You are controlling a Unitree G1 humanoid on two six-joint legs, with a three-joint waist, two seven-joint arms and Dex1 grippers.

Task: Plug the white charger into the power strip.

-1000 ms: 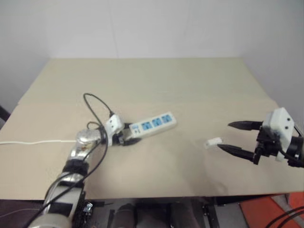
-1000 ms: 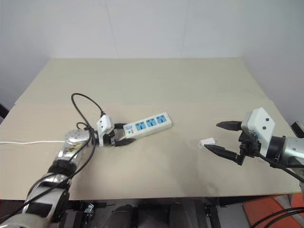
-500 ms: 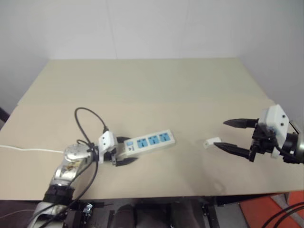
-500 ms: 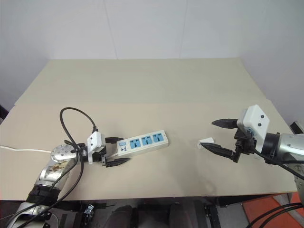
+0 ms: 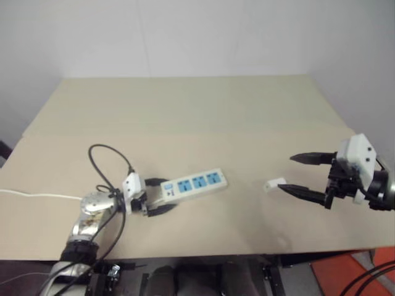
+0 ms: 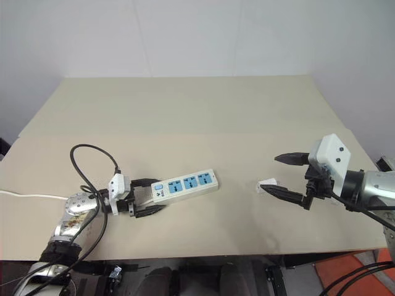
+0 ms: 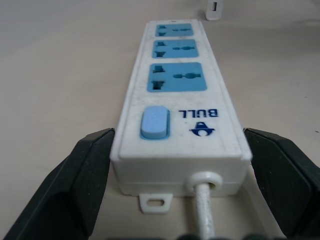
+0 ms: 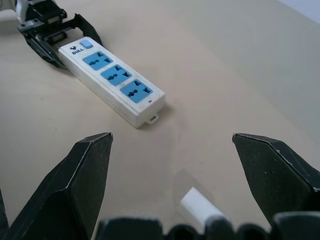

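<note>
**Both claws spread; strip between my left fingers, charger loose on the table**

My left claw (image 6: 147, 196) sits low on the table with its two black fingers spread wide. They flank the switch end of the power strip (image 6: 184, 185), one on each side. In my left wrist view a narrow gap shows between each finger (image 7: 75, 187) and the strip's side walls, so I read this claw as released, not clamping. The strip lies flat, its three blue sockets facing up and a blue switch (image 7: 154, 122) at the end nearest my left claw. Its white cord (image 7: 204, 210) leaves that end and runs back between the fingers.

My right claw (image 6: 289, 178) hangs well above the table on the right side, fingers spread as far apart as I see them, holding nothing. It points toward the strip.

The white charger (image 6: 267, 184) lies on the tan table (image 6: 203, 117), below my right claw's lower finger. That tip does not touch it. The charger is well apart from the strip's far end and not plugged in. A thin white cable (image 5: 37, 195) trails off the table's left edge.
</note>
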